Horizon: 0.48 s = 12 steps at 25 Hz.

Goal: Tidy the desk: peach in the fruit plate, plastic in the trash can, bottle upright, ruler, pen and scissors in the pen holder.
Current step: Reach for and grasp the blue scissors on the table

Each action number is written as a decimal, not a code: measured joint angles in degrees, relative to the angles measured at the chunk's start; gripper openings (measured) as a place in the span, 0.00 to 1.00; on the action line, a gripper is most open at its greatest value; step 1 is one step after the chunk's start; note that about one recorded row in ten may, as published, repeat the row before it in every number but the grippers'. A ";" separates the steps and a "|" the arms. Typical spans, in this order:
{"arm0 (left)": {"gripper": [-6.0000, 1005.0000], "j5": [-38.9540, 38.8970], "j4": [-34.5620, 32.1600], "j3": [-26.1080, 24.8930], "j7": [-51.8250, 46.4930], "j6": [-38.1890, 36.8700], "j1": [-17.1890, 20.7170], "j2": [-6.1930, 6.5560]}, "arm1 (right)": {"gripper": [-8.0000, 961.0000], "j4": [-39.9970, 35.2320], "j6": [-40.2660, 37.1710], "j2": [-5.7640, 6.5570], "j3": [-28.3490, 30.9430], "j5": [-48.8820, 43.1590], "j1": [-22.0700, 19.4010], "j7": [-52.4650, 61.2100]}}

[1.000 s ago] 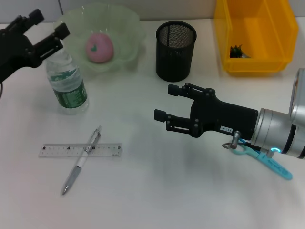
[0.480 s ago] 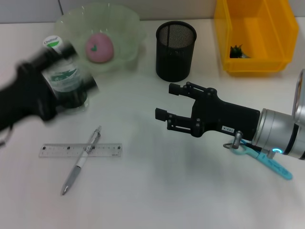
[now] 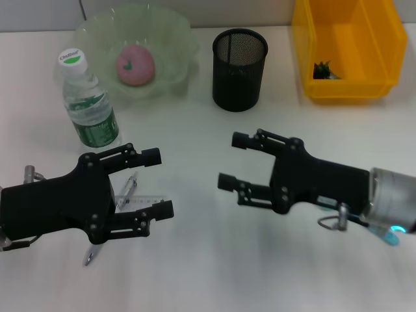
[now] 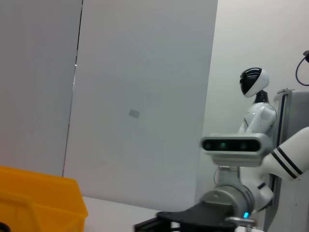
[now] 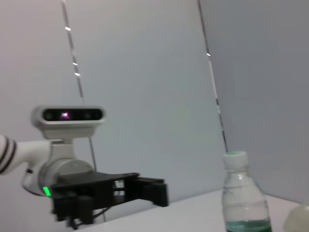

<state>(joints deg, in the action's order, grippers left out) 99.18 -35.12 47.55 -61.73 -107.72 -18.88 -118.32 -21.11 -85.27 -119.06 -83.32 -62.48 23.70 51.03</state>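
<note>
The clear bottle with a green label stands upright on the desk at the left, and shows in the right wrist view. The pink peach lies in the green fruit plate. My left gripper is open and empty, high over the ruler and the pen, which it mostly hides. My right gripper is open and empty at mid-desk. The teal scissors lie under the right arm. The black mesh pen holder stands at the back centre.
A yellow bin at the back right holds a dark scrap; its corner shows in the left wrist view. The two grippers face each other with a gap of bare desk between them.
My left arm has swung from the bottle at the back left to the front, over the ruler and pen. The bottle stands alone. The right gripper has shifted slightly toward the front.
</note>
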 joint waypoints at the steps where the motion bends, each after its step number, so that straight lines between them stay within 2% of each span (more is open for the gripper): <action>1: 0.82 0.00 0.03 -0.09 0.00 0.01 0.00 0.01 | 0.80 -0.12 -0.91 0.09 0.18 -0.26 -0.61 -0.56; 8: 0.82 -0.08 0.11 0.10 0.00 0.73 -0.35 -0.06 | 0.80 -0.26 -4.22 0.62 2.92 -0.55 -3.48 -0.75; 9: 0.82 -0.08 0.22 0.13 0.02 0.90 -0.41 -0.10 | 0.80 -0.94 -5.06 0.95 5.57 -0.86 -4.08 2.18; 10: 0.82 -0.10 0.54 0.14 0.18 1.14 -0.50 -0.14 | 0.80 -0.94 -5.06 0.95 5.57 -0.86 -4.08 2.18; 12: 0.82 -0.14 1.17 0.16 0.43 1.36 -0.59 -0.14 | 0.80 -3.01 -6.84 1.81 8.84 -2.51 -4.63 6.65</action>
<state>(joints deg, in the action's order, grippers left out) 99.04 -33.95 47.70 -61.29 -106.36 -19.47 -118.46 -24.13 -92.11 -117.24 -74.48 -64.99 19.08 57.68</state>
